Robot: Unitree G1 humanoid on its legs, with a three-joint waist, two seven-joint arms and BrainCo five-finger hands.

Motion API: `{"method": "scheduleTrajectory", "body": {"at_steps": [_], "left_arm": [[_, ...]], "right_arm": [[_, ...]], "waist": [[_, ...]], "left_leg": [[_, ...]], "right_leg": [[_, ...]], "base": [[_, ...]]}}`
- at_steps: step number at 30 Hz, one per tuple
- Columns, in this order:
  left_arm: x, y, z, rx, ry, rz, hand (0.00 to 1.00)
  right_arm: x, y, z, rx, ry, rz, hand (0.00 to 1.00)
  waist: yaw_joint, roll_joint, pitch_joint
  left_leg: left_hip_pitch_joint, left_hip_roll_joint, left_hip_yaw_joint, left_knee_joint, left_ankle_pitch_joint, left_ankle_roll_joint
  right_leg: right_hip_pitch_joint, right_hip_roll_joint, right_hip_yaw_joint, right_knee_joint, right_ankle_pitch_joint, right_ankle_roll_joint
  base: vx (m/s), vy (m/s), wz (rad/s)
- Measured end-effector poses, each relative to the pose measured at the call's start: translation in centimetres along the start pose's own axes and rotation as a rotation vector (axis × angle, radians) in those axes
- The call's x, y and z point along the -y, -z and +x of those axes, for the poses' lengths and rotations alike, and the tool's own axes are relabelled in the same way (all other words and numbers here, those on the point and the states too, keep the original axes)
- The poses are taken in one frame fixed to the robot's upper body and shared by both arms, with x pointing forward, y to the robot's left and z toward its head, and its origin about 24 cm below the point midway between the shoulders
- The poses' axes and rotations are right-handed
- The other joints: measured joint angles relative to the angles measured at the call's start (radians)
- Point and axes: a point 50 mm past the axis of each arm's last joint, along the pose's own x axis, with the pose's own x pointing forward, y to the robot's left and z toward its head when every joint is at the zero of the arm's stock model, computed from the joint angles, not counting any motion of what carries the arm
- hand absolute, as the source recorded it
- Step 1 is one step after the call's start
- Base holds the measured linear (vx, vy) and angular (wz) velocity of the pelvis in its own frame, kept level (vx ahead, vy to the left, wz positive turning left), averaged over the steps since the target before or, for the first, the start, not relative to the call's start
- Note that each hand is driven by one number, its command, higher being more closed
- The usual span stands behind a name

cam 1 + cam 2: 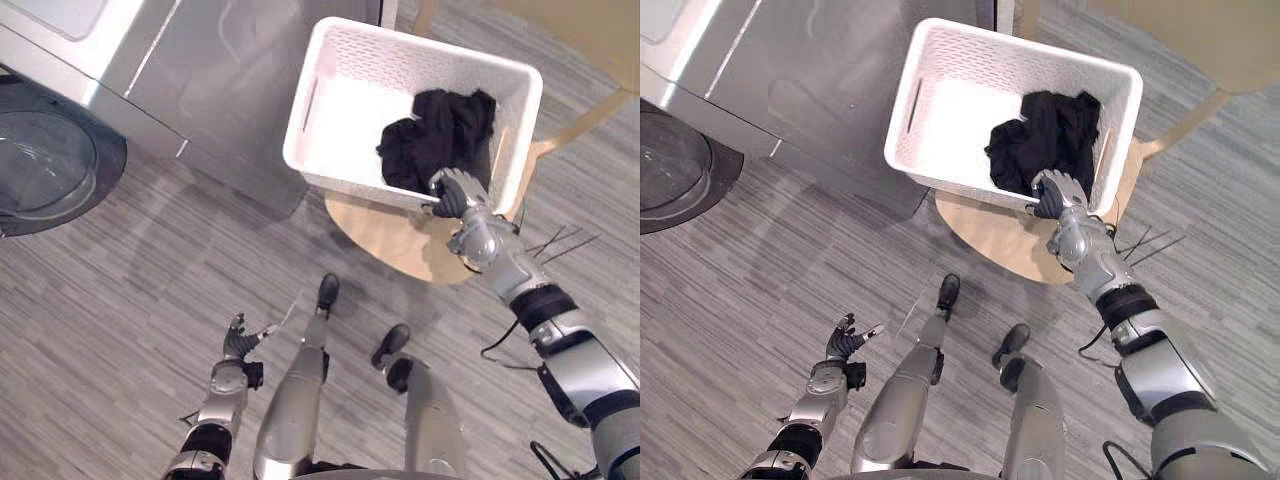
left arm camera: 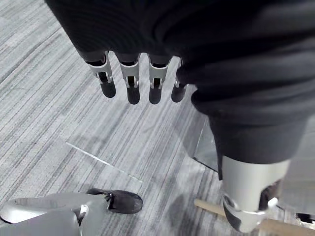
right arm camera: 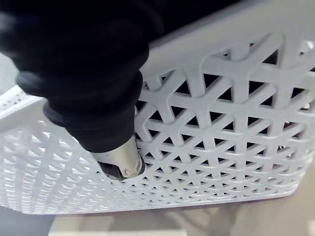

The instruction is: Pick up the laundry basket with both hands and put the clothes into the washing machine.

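Observation:
A white lattice laundry basket [image 1: 350, 120] stands tilted on a wooden chair [image 1: 395, 235]. Black clothes [image 1: 440, 135] are bunched in its right half. My right hand [image 1: 452, 195] reaches up from the lower right, its fingers curled over the basket's near rim beside the clothes. In the right wrist view its thumb [image 3: 120, 160] presses on the basket's outer wall [image 3: 221, 123]. My left hand [image 1: 238, 340] hangs low over the floor at the lower left, far from the basket. In the left wrist view its fingers [image 2: 128, 78] are straight and hold nothing.
A silver washing machine [image 1: 200, 70] fills the upper left, with its round dark glass door [image 1: 45, 165] at the far left edge. A pale wooden frame [image 1: 580, 120] rises at the upper right behind the basket. Grey striped floor lies between me and the machine.

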Motion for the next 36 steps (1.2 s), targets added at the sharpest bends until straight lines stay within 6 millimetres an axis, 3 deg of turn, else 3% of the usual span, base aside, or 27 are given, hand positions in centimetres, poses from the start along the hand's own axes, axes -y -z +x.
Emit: {"method": "scheduleTrajectory", "body": {"at_steps": [8,20,26,36], "left_arm": [[-1.7,2.2,-0.4,-0.082,-0.014,0.083,0.00],[-2.7,3.3,-0.6,-0.133,-0.030,0.138,0.00],[-3.0,3.8,-0.7,-0.152,-0.037,0.144,0.00],[-3.2,3.8,-0.6,-0.153,-0.046,0.140,0.00]], "right_arm": [[0.1,-0.2,-0.2,-0.015,0.020,0.141,0.00],[0.4,-1.3,-0.2,0.038,0.024,0.142,0.00],[2.5,-4.4,-1.2,0.209,0.112,0.189,0.00],[6.1,-6.0,-1.0,0.327,0.212,0.027,0.00]], "waist": [[-0.038,-0.014,0.003],[-0.048,-0.017,0.001],[-0.068,-0.029,-0.002],[-0.070,-0.040,-0.005]], "left_leg": [[0.043,0.023,0.008,-0.001,-0.001,0.000],[0.048,0.035,0.009,-0.002,-0.001,0.001],[0.056,0.036,0.023,-0.002,-0.001,0.001],[0.049,0.038,0.025,-0.002,-0.001,0.001]], "right_leg": [[0.047,0.034,0.022,-0.046,0.035,-0.005],[0.047,0.048,0.031,-0.044,0.044,-0.009],[0.047,0.048,0.045,-0.045,0.044,-0.009],[0.045,0.054,0.046,-0.062,0.053,-0.009]], "base": [[-0.04,-0.031,-0.12],[-0.01,-0.041,-0.03],[0.03,-0.030,-0.06],[0.02,-0.023,-0.01]]}}
